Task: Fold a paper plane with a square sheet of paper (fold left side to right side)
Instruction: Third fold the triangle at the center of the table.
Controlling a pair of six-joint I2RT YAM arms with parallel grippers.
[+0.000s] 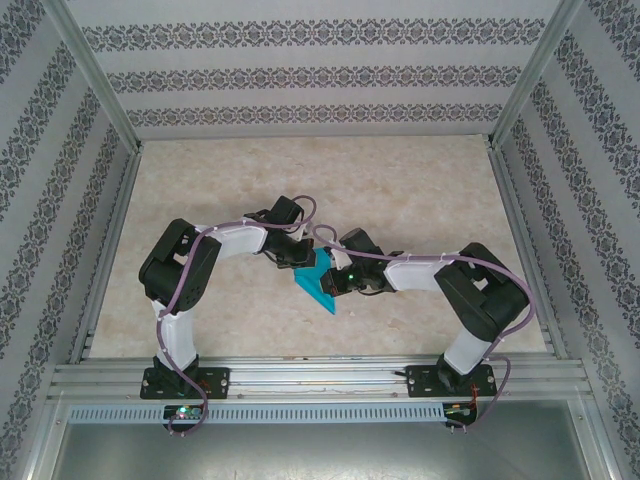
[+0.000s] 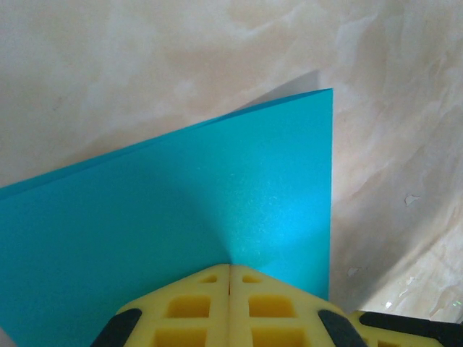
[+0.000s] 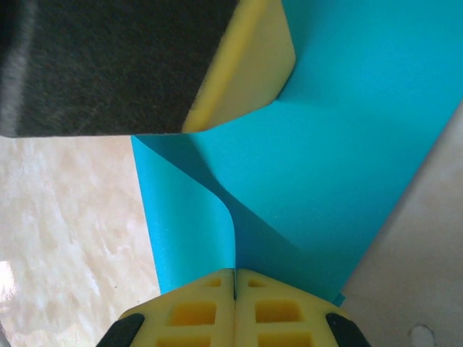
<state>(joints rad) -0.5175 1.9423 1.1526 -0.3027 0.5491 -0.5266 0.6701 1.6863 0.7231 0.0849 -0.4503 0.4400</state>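
Note:
The square sheet of paper (image 1: 322, 283) is teal-blue and lies mid-table as a creased shape, with a point toward the near edge. My left gripper (image 1: 296, 257) is shut. In the left wrist view its yellow fingertips (image 2: 217, 277) meet on the sheet of paper (image 2: 181, 210), with no paper visible between them. My right gripper (image 1: 342, 283) is shut on the paper. In the right wrist view a raised flap of the paper (image 3: 195, 224) curls up into the closed right gripper (image 3: 234, 283). The left gripper's finger (image 3: 242, 65) rests on the sheet just beyond.
The marbled beige tabletop (image 1: 400, 190) stretches around the paper. Patterned walls and metal frame rails (image 1: 110, 230) box in the table on three sides. Both arms bend inward and meet near the middle, with cables looping over them.

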